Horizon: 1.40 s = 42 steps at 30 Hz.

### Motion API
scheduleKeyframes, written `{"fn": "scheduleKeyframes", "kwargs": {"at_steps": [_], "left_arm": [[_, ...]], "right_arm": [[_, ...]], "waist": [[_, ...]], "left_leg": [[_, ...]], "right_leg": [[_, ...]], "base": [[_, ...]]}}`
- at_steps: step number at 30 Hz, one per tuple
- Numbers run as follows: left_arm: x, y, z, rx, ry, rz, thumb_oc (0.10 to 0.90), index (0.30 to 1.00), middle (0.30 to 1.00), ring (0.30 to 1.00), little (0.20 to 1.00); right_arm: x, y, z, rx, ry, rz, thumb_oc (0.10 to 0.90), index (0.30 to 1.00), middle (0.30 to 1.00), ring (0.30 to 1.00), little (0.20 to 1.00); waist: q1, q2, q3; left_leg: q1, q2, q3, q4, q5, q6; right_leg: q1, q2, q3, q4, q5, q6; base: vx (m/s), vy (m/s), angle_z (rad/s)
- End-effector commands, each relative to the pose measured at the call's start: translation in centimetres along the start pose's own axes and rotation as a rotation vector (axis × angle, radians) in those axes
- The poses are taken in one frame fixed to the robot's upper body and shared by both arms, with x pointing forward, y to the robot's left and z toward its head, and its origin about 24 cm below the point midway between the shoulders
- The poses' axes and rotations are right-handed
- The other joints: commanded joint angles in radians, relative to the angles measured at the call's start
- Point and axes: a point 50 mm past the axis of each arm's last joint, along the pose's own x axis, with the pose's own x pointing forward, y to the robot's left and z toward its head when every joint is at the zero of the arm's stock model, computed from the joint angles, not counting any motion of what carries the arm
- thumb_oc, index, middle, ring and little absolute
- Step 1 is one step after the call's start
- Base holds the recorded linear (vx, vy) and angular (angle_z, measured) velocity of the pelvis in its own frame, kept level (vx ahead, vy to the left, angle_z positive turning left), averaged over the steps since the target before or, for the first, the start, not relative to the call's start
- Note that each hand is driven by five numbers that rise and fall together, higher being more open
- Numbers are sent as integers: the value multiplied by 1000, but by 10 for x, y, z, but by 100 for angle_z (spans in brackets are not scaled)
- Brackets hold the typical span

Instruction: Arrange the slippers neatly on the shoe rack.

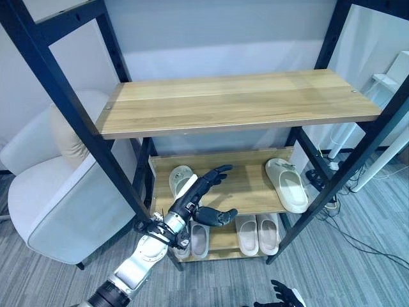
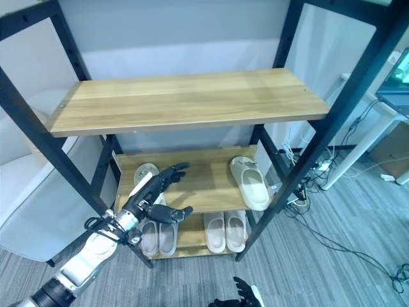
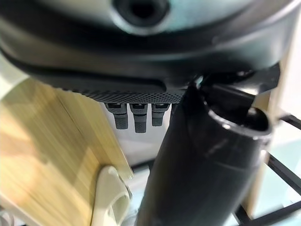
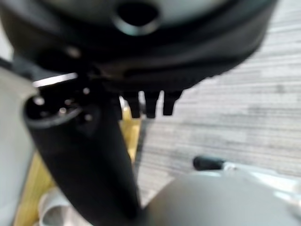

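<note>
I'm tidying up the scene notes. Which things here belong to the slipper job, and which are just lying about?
Belongs to the job:
- shoe rack
- slipper on the middle shelf, right
- slipper on the middle shelf, left, by the open left hand
- slipper pairs on the bottom shelf
- right hand, low, open

Just lying about:
- white armchair
- floor cables

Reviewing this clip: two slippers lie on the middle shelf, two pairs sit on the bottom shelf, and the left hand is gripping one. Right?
Not quite. The left hand is open, holding nothing, above the left slipper; the left eye view shows this. The rest stands.
</note>
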Motion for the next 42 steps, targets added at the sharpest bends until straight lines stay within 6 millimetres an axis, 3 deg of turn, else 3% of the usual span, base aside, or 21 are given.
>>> {"fn": "scheduleKeyframes", "kwargs": {"at_steps": [1, 2, 6, 20, 22, 26, 34, 42], "left_arm": [[48, 33, 66, 233, -332, 169, 800, 900, 900, 900, 900], [54, 37, 65, 394, -330, 197, 800, 900, 900, 900, 900], [62, 43, 65, 527, -324, 234, 800, 900, 900, 900, 900], [73, 76, 71, 781, -308, 410, 800, 900, 900, 900, 900], [71, 94, 77, 912, -303, 470, 800, 900, 900, 900, 900], [67, 101, 81, 930, -306, 504, 800, 900, 900, 900, 900], [54, 136, 75, 1006, -209, 641, 800, 900, 900, 900, 900], [46, 140, 64, 1019, -152, 639, 800, 900, 900, 900, 900]], "right_arm": [[8, -22, 31, 59, -140, -110, 800, 900, 900, 900, 900], [7, -24, 30, 50, -147, -123, 800, 900, 900, 900, 900], [7, -28, 29, 38, -151, -142, 800, 900, 900, 900, 900], [6, -38, 33, 8, -183, -170, 800, 900, 900, 900, 900], [5, -39, 33, 7, -187, -169, 800, 900, 900, 900, 900], [5, -39, 34, 2, -193, -169, 800, 900, 900, 900, 900], [6, -40, 37, -8, -206, -154, 800, 900, 900, 900, 900], [4, -41, 34, -10, -208, -149, 800, 900, 900, 900, 900]], "waist": [[-7, -1, 31], [-15, 3, 31], [-23, 15, 34], [-35, 37, 35], [-33, 35, 34], [-31, 32, 39], [-25, 19, 59], [-23, 10, 71]], "left_leg": [[12, -32, 8, 8, -86, 3], [7, -32, 13, 8, -88, 2], [-4, -33, 21, 8, -98, 1], [-75, -40, 44, 8, -89, -1], [-76, -39, 47, 8, -94, -3], [-73, -39, 48, 8, -95, -3], [-75, -33, 54, 8, -95, -5], [-87, -31, 53, 8, -93, -5]], "right_leg": [[31, 31, 2, 12, -85, 32], [21, 30, 6, 12, -83, 35], [6, 29, 14, 12, -88, 39], [-77, 32, 42, 12, -72, 40], [-78, 33, 44, 12, -73, 39], [-76, 35, 45, 12, -74, 37], [-84, 42, 55, 12, -70, 35], [-95, 45, 51, 12, -69, 32]], "base": [[40, 6, -15], [-3, 2, -22], [31, 15, -7], [15, 17, -10], [51, 3, -9], [17, 0, 0], [5, -1, 0], [0, 0, 0]]}}
